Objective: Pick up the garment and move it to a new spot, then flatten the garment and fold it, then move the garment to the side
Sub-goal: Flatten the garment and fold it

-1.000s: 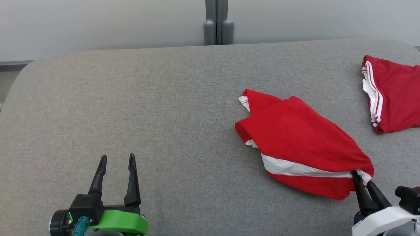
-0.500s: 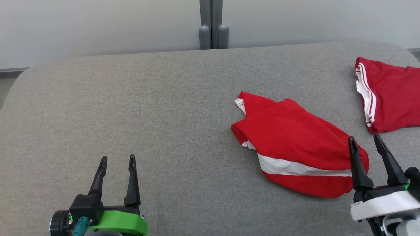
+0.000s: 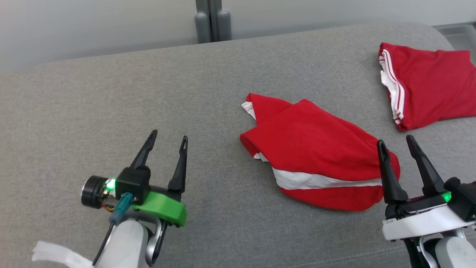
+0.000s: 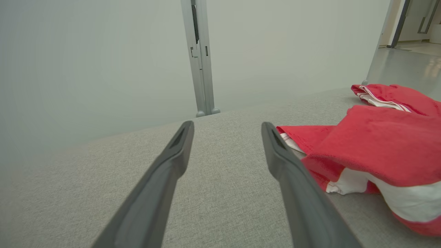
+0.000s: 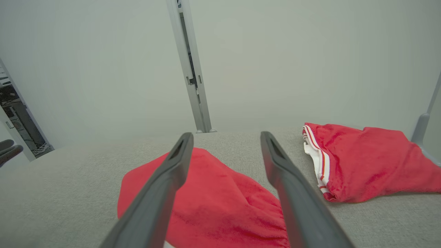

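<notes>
Garment [image 3: 316, 160], red with a broad white band, lies in a loose crumpled heap on the right half of a grey fabric-covered surface [image 3: 111, 111]. Its near right end sits directly by the right gripper [image 3: 396, 142], whose two long dark fingers stand spread wide and hold nothing. In the head view the inner finger crosses the edge of the cloth, and the right wrist view shows the red fabric lying below and between the fingers; whether they touch it cannot be told. The left gripper [image 3: 169, 136], mounted on a green bracket, hangs well apart from the heap over bare surface on the left, its fingers likewise spread and empty, pointing toward the far edge. A second red piece [image 3: 427, 85] with white and red striped trim lies flatter at the far right corner, apart from the heap. The surface has rounded corners and a woven texture. Behind it rises a pale, plain wall, split by a grey upright post [image 3: 212, 18] that meets the far edge. The left wrist view shows a glossy floor [image 4: 406, 65] beyond the right end.
</notes>
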